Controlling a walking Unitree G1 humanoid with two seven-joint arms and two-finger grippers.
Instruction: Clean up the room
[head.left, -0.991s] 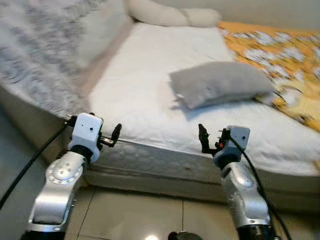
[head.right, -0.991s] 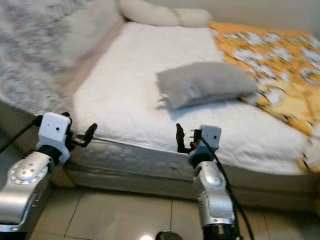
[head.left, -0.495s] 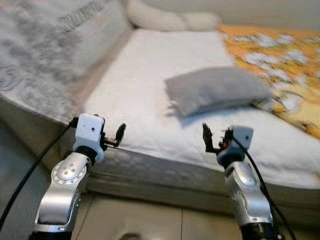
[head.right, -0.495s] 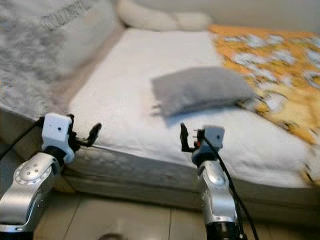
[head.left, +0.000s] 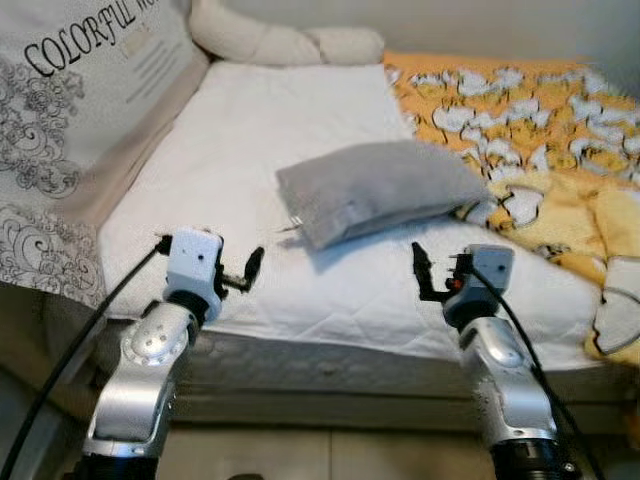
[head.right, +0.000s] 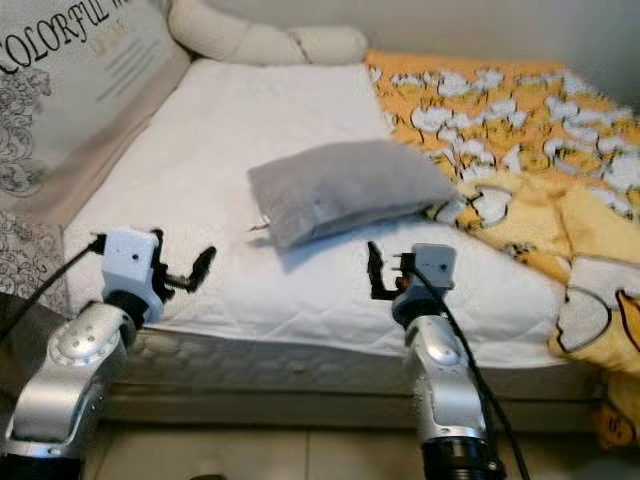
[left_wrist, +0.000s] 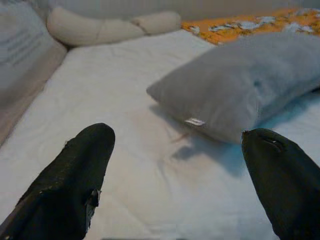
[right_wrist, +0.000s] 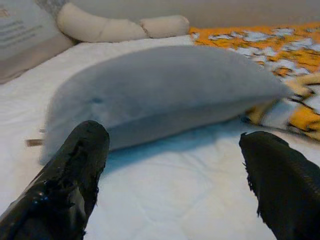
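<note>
Both pincers, nearer the pillow (head.left: 375, 188) now, gape empty.

A bed (head.left: 250, 180) covered by a white quilted mattress pad is seen, with a long cream bolster (head.left: 285, 42) laid across its far end, a grey-patterned printed panel (head.left: 60, 120) stood along its left side, and pale floor tiles (head.left: 320, 455) glimpsed below its near edge.
</note>
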